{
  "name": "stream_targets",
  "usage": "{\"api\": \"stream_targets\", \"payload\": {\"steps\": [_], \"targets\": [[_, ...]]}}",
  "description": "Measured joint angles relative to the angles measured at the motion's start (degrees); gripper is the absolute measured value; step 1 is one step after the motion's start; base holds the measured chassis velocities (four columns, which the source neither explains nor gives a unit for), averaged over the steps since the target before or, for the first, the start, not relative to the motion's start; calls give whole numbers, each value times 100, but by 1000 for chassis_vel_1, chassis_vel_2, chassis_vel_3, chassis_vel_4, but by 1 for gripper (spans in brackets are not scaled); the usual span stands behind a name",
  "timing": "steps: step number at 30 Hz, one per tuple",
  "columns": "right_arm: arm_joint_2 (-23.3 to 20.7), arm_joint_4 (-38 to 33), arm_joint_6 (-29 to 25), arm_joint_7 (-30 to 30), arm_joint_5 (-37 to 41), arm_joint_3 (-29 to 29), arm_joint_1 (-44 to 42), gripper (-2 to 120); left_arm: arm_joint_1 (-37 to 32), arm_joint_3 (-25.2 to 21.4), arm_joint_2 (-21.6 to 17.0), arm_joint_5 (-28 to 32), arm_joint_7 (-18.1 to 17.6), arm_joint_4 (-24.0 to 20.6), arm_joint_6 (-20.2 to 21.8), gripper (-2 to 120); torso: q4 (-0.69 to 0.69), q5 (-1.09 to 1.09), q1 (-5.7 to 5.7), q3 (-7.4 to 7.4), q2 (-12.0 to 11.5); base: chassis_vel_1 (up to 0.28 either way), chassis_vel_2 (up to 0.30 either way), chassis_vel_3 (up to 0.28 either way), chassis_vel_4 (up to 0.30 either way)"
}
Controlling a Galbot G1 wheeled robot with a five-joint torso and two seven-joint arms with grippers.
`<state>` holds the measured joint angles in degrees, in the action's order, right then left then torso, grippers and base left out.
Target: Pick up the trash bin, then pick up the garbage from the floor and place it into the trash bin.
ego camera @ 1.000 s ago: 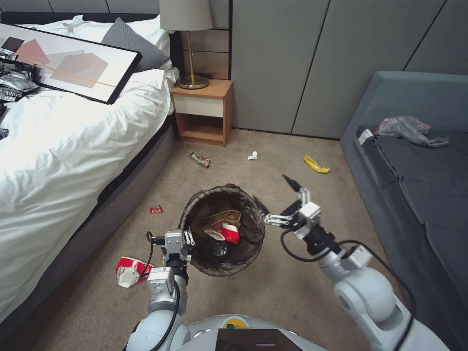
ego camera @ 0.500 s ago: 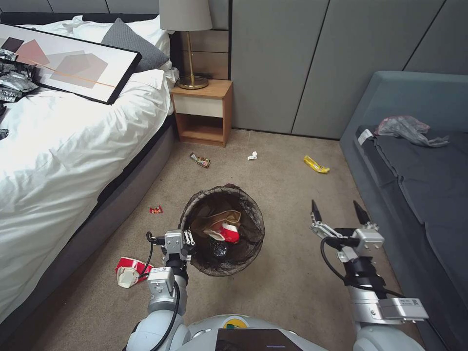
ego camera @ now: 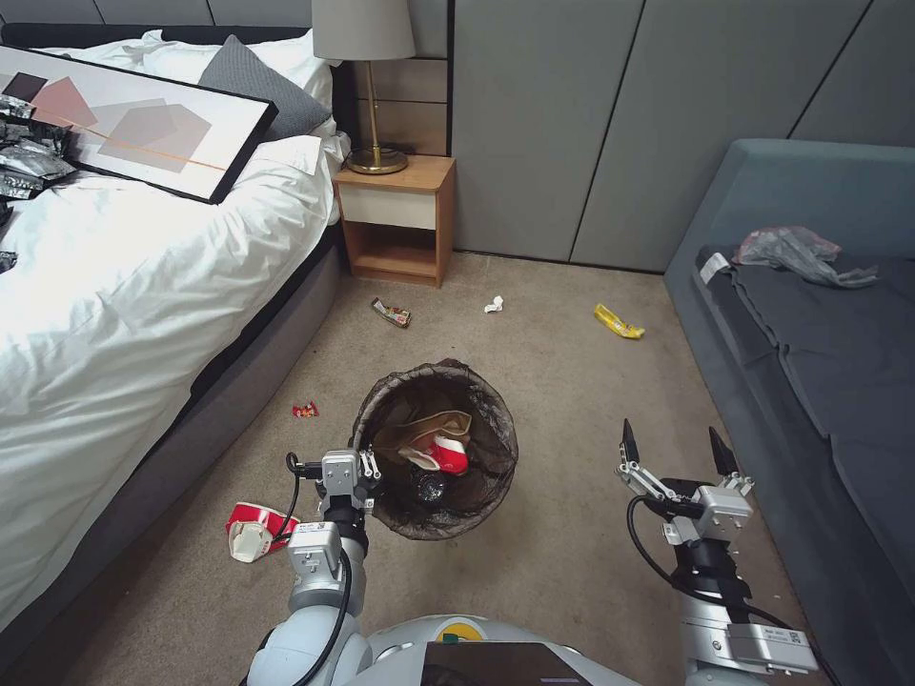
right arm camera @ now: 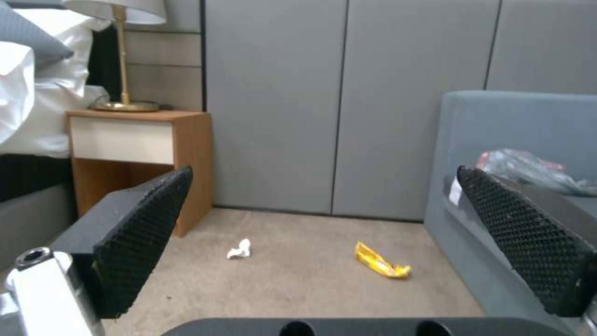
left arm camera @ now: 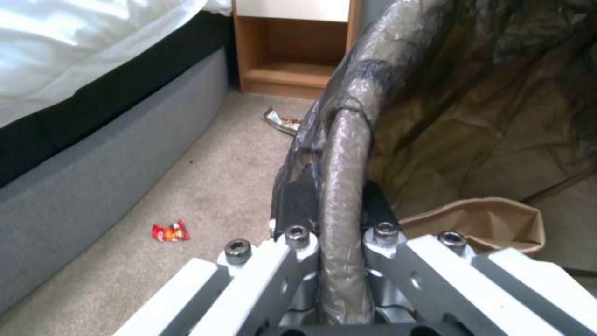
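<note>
While my left end effector stays out of it, clamped on the trash bin rim, my right end effector hangs wide open, empty. Yellow snack packet lies ahead.

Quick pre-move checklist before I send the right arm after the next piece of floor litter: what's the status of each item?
1. Left tool clamped on the trash bin rim: ok, fingers shut on the bagged rim in the left wrist view.
2. Right tool empty and open: ok.
3. Bin mouth unobstructed: ok; the paper bag and red-and-white wrapper sit inside.
4. Targets in sight: ok; yellow packet and tissue wad lie on the carpet ahead.
5. Bin off the floor: cannot tell.
</note>
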<state>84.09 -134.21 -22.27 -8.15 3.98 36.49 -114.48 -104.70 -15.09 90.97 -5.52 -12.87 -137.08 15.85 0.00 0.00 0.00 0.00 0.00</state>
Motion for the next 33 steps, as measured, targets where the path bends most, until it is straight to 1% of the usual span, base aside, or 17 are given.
{"api": "stream_targets", "payload": {"steps": [25, 33], "targets": [[17, 74, 5, 282, 121, 73, 268, 100, 0, 0, 0, 0, 0, 0, 0, 0, -1, 0, 0, 0, 0, 0, 0, 0, 0], [-9, 74, 54, 355, 213, 163, 353, 100, 0, 0, 0, 0, 0, 0, 0, 0, 0, 0, 0, 0, 0, -126, 130, 137, -133]]}}
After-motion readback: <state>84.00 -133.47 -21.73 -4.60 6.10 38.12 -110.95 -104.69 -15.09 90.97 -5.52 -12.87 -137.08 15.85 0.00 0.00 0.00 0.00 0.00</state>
